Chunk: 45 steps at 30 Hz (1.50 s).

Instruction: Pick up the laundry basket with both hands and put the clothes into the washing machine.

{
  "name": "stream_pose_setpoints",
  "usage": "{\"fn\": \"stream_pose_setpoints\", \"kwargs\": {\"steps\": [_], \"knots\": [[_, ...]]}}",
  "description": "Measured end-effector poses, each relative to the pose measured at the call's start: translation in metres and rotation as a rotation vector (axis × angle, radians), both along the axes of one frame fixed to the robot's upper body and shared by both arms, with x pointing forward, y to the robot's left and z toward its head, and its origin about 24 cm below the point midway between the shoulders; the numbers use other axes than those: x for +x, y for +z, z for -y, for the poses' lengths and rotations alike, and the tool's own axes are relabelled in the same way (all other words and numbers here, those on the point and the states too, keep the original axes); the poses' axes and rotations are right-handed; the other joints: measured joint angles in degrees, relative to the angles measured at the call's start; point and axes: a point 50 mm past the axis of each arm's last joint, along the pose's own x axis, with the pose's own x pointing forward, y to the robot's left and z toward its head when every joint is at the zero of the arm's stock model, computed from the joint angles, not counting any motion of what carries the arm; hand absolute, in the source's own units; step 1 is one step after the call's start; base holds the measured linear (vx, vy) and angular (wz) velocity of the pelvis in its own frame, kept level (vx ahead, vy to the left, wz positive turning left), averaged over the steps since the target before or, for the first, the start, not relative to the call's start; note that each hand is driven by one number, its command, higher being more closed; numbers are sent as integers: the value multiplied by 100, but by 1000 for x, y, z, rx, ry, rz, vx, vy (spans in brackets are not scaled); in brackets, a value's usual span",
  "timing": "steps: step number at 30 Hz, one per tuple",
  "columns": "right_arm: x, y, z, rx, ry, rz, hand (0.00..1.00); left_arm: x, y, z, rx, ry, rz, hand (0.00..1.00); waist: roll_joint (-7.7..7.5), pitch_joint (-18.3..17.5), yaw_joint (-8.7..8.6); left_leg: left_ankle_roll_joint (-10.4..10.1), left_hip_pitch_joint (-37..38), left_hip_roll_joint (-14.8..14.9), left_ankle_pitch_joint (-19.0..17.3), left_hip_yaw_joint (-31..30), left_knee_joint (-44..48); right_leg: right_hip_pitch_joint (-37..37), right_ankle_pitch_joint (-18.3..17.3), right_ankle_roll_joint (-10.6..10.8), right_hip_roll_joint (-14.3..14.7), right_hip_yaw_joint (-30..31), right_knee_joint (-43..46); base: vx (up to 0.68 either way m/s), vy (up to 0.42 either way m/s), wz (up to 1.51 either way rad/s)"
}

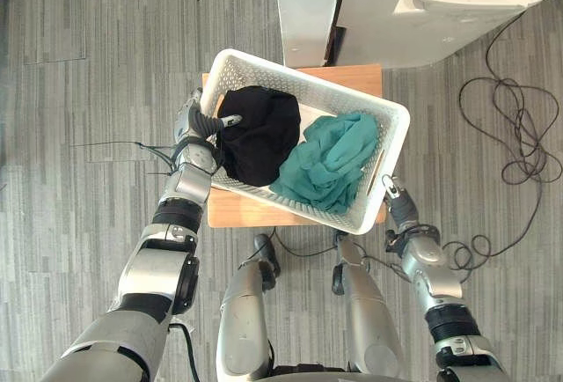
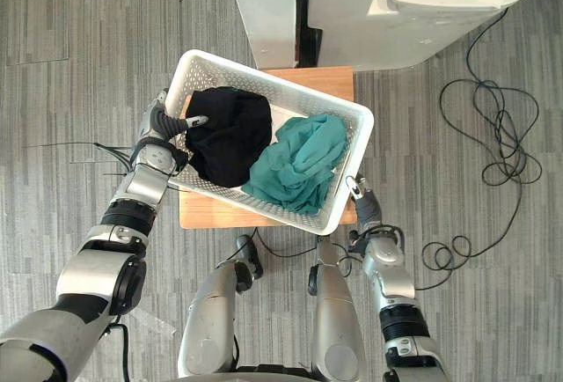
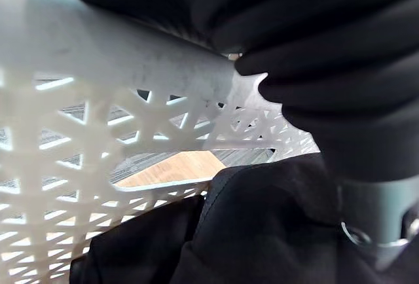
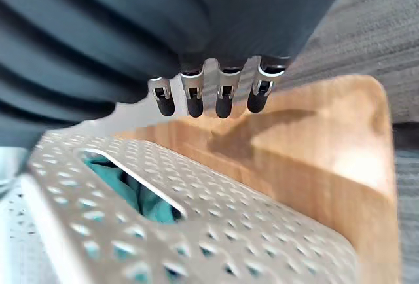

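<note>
Currently laundry basket sits on worktop. Left robot hand curled over one end rim; right robot hand straight-fingered beside other end, holding nothing. Hook right first, then lift level.

I see laundry basket over tabletop, set askew. Washing machine behind it, on floor. In basket: left garment, right garment touching it. Left hand at basket's left end, thumb over rim. Right hand just beside right end.
</note>
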Motion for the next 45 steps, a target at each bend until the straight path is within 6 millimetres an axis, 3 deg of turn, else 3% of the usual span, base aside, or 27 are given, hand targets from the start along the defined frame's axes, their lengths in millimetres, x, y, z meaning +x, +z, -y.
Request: {"fn": "stream_pose_setpoints", "kwargs": {"steps": [3,9,11,14,21,28,33,40,41,45], "knots": [[10,20,13,-63,-8,44,0,-1,-7,-2,-2,-10,-29,0,-179,-122,-40,14,42,-38,-11,-14,-2,42,13,18,-27,6,-1,-2,-23,1],[22,50,29,-206,51,92,0,-5,-24,-4,-23,-30,-92,0,-351,-225,-152,27,196,-165,-11,-106,-50,255,44,65,-82,-1,-71,-7,-27,7],[25,47,35,-232,53,54,0,-11,-45,-11,-46,-22,-176,0,-376,-300,-230,31,208,-239,-9,-121,-72,283,64,93,-138,-4,-100,-22,-8,8],[25,37,39,-251,67,-10,0,-14,-51,-9,-43,-46,-199,0,-375,-319,-276,70,206,-330,15,-140,-122,286,88,129,-220,-15,-120,-18,5,8],[23,15,36,-253,94,-105,0,-14,-54,-1,-43,-79,-207,0,-374,-319,-294,77,138,-416,14,-226,-97,318,120,172,-293,-91,-188,-22,-1,8],[21,-19,11,-163,126,-217,0,-12,-51,7,-39,-120,-196,0,-373,-319,-290,101,34,-498,29,-369,-58,319,120,173,-338,-211,-192,-9,0,10],[29,-12,8,-160,109,-205,0,-9,-46,10,-40,-132,-182,0,-373,-318,-295,160,-83,-551,68,-467,-63,249,118,173,-387,-310,-151,-23,0,12],[64,33,16,-204,29,-114,0,0,-25,18,-39,-149,-125,0,-367,-316,-262,200,-522,-589,105,-499,95,-181,86,177,-495,-320,54,-68,-10,6],[68,40,16,-207,18,-96,100,2,-19,20,-43,-149,-113,100,-359,-311,-257,199,-616,-578,107,-514,141,-255,85,176,-500,-325,89,-70,-29,6],[72,50,15,-213,-5,-63,100,7,-6,24,-39,-140,-64,100,-355,-308,-232,198,-813,-497,105,-496,299,-381,85,176,-466,-353,100,-46,-34,-1]]}}
